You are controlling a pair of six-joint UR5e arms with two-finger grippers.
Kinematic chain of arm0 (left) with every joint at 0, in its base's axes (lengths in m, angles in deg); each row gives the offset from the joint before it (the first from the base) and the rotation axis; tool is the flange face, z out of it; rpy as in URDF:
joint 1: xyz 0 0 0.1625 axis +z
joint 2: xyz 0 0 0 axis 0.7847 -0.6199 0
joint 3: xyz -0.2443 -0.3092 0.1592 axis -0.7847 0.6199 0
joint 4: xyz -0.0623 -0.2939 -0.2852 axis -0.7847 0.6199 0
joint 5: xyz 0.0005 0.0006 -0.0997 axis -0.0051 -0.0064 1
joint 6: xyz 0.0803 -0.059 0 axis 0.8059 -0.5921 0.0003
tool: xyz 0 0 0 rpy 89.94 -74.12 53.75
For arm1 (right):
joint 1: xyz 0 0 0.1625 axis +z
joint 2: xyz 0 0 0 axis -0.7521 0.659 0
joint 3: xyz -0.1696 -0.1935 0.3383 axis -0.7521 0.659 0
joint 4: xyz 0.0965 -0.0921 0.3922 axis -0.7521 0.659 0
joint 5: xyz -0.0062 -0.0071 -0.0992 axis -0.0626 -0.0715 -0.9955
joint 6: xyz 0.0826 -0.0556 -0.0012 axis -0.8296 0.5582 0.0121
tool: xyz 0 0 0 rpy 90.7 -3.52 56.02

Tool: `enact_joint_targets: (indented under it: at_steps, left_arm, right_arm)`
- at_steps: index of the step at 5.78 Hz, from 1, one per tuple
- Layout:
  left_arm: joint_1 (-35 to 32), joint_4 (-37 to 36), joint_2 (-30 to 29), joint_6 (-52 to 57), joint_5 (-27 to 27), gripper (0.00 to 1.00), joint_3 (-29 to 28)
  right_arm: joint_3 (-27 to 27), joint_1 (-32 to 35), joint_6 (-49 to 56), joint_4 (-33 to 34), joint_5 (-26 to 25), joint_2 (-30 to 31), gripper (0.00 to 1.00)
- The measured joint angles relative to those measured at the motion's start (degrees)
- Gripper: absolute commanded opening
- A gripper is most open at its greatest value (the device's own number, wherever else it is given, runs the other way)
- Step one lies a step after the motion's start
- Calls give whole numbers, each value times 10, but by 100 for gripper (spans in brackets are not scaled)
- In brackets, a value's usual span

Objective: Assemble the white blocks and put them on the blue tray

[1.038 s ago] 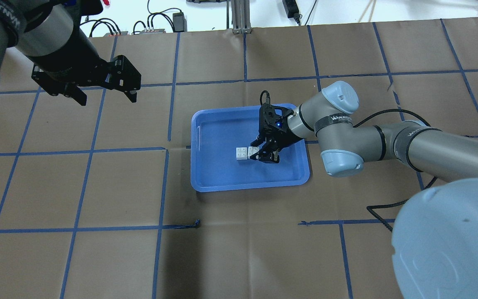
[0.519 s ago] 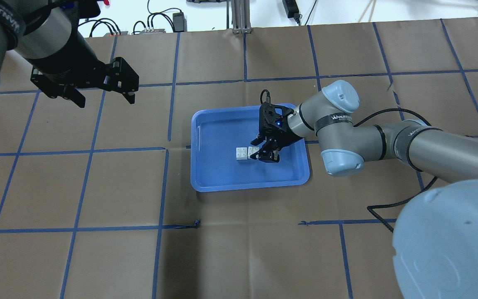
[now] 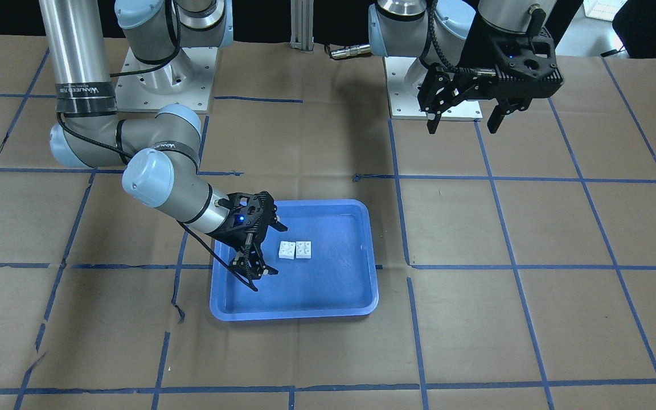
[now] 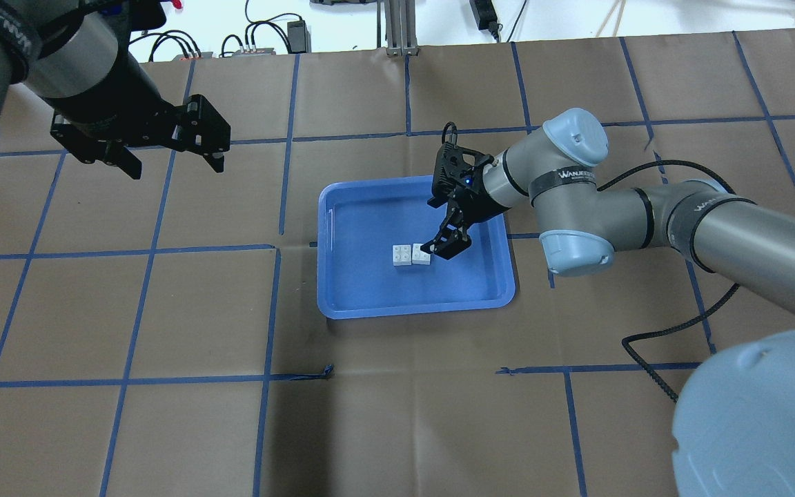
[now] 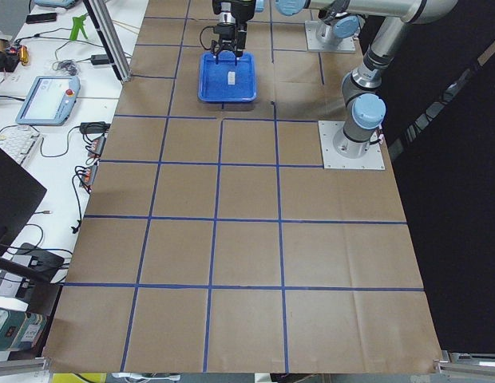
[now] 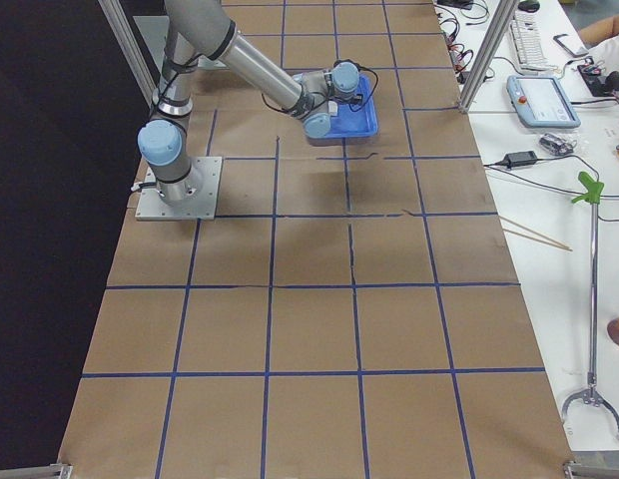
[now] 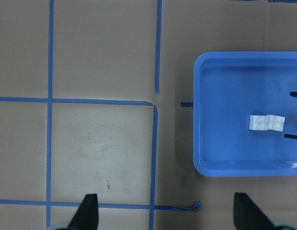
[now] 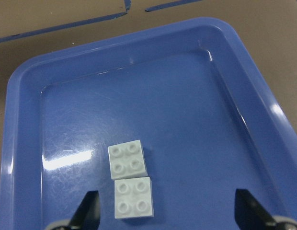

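Note:
Two white blocks [image 4: 411, 255] lie side by side, touching, studs up, in the middle of the blue tray [image 4: 363, 290]. They also show in the front view [image 3: 295, 250], the left wrist view [image 7: 267, 122] and the right wrist view [image 8: 131, 178]. My right gripper [image 4: 440, 228] is open and empty, raised over the tray just to the right of the blocks and clear of them [image 3: 277, 250]. My left gripper [image 4: 173, 166] is open and empty, held high over the table's far left [image 3: 462, 128], well away from the tray [image 7: 220, 143].
The table is covered in brown paper with a blue tape grid. The arms' base plates [image 3: 163, 85] [image 3: 436, 91] stand at the robot's side. The right arm's black cable [image 4: 653, 338] hangs over the table. Cables and power bricks [image 4: 259, 41] lie beyond the far edge.
My right gripper has lifted and drawn back from the white blocks, which stay where they were in the tray. The left gripper has hardly moved.

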Motion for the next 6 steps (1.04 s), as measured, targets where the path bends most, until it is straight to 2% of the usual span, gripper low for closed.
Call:
enact_joint_targets:
  at_steps: [1, 2, 4, 6]
  left_arm:
    - [0, 0, 2, 1, -1, 99, 1]
    - [0, 1, 3, 0, -1, 99, 2]
    - [1, 0, 4, 1, -1, 99, 3]
    - [1, 0, 4, 0, -1, 99, 3]
  right_arm:
    - [12, -2, -35, -54, -41, 37, 100]
    - [28, -4, -115, -105, -98, 73, 100]
    - [64, -8, -338, -180, -221, 123, 100]
    - [128, -23, -548, -305, -335, 171, 100]
